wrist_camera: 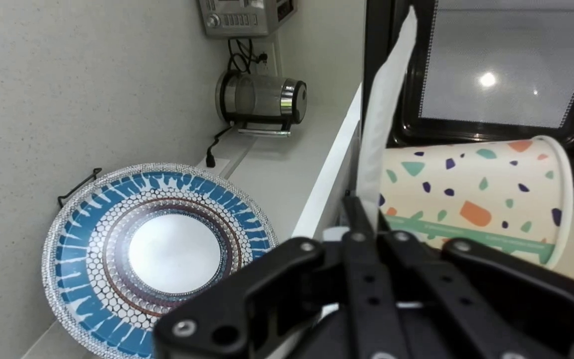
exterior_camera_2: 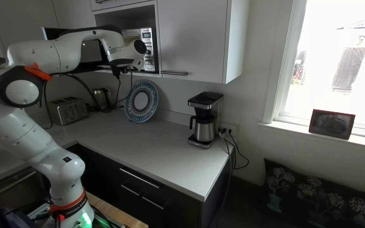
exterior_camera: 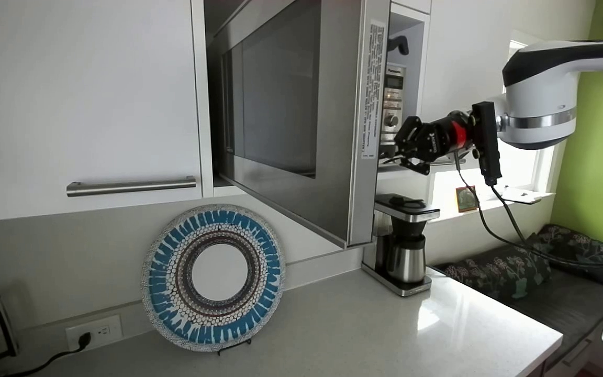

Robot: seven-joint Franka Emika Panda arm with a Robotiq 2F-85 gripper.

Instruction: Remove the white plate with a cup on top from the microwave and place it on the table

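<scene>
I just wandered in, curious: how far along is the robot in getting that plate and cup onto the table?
Looks done: the door of the microwave is open. Underway: the hand grips the white plate by its rim, with the cup on top. Left: setting both on the table below; whether the plate is clear of the microwave I can't tell.

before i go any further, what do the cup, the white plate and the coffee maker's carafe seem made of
The cup looks like paper: matte, printed flecks, rolled rim. The white plate is probably paper too, dull and wavy-edged, but seen nearly edge-on, so thin plastic is possible. The carafe seems brushed steel, given its soft metallic sheen.
</scene>
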